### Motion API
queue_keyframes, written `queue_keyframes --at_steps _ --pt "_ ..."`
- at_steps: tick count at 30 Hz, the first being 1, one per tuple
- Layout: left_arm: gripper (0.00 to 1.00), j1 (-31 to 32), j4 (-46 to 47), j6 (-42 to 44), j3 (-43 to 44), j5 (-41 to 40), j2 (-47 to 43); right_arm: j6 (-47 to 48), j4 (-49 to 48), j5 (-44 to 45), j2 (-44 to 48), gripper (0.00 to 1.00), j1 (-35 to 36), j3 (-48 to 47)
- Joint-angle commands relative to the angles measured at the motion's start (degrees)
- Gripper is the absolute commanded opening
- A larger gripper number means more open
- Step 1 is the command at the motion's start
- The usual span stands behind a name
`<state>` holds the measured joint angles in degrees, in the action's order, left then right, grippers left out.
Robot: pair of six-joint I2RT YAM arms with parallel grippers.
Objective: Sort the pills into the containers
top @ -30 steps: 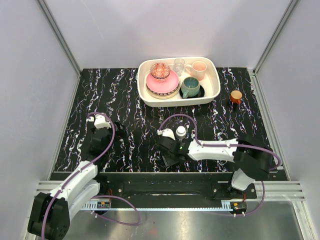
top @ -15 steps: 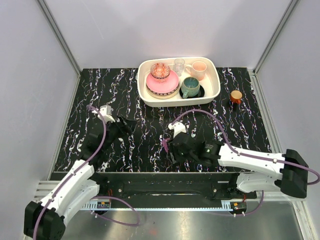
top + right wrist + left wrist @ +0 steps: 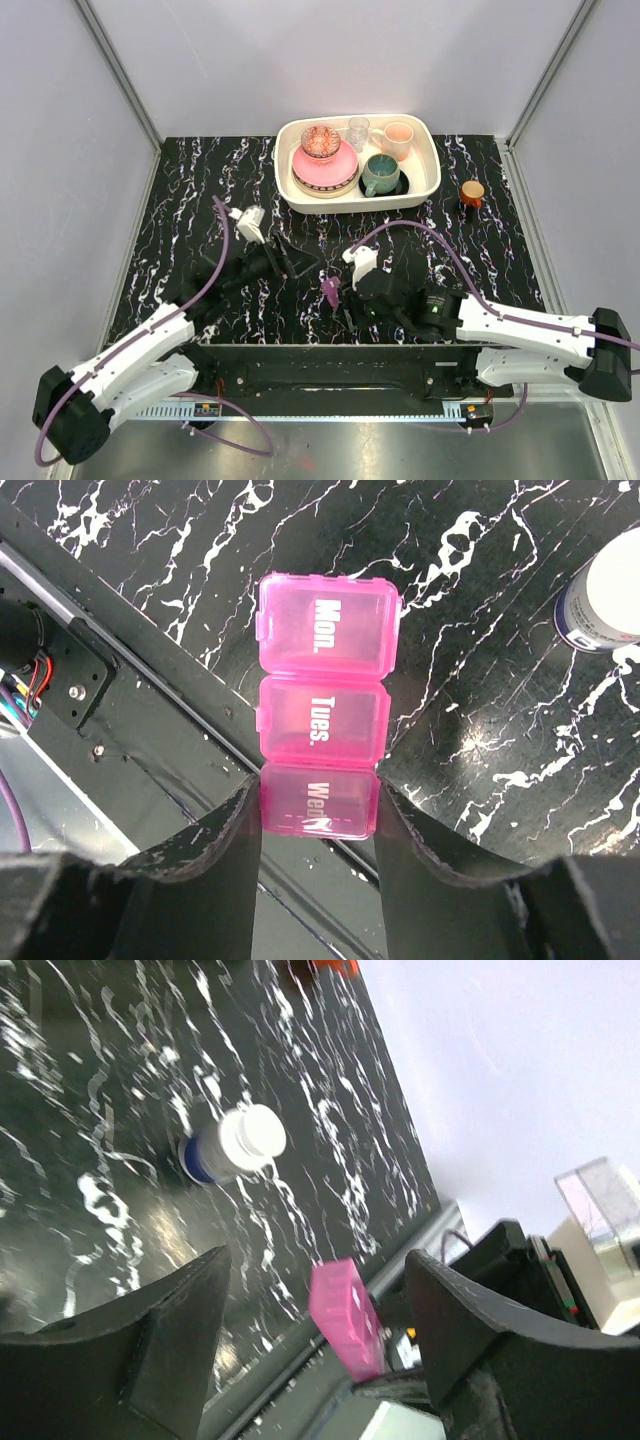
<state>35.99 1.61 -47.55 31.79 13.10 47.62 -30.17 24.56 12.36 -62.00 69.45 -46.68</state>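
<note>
The magenta pill box [image 3: 322,705] has closed lids marked Mon., Tues. and Wed. My right gripper [image 3: 320,810] is shut on its Wed. end and holds it over the table's near edge. In the top view the box [image 3: 330,291] shows as a small magenta piece at the right gripper [image 3: 340,298]. My left gripper [image 3: 289,262] is open and empty, just left of the box, and points at it. In the left wrist view the box [image 3: 345,1320] sits between the open fingers [image 3: 170,1330], farther off. A white-capped bottle [image 3: 235,1145] stands on the table behind it [image 3: 608,590]. No pills show.
A cream tray [image 3: 432,190] of crockery stands at the back centre. A small brown jar with an orange lid [image 3: 472,191] stands to its right. A black rail [image 3: 320,360] runs along the table's near edge. Grey walls close in both sides.
My left gripper has swung right toward the table's middle and now faces the pill box. My right arm stretched out and has held the box almost still for the last half second.
</note>
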Motion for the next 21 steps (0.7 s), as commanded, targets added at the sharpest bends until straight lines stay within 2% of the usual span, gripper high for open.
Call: queue_keyframes --at_steps 1,5,13,17,21 --pt "0.74 5.4 4.5 -4.8 2.8 0.3 2.4 0.4 -0.3 4.0 3.1 0.0 1.4 -2.9" --pt "0.73 10.8 4.3 -5.7 3.5 -2.7 5.3 0.3 -0.3 5.1 4.3 0.0 2.3 -2.9" --pt "0.66 15.2 4.2 -6.2 5.1 -4.1 9.0 0.3 0.1 6.4 4.6 0.0 3.2 -3.3" --pt "0.55 16.7 4.2 -6.9 5.7 -4.1 9.7 0.1 0.4 7.7 5.6 0.0 3.6 -3.8" --pt "0.29 17.0 4.2 -7.4 5.6 -4.0 8.9 -0.1 1.4 8.6 6.4 0.0 3.7 -4.9"
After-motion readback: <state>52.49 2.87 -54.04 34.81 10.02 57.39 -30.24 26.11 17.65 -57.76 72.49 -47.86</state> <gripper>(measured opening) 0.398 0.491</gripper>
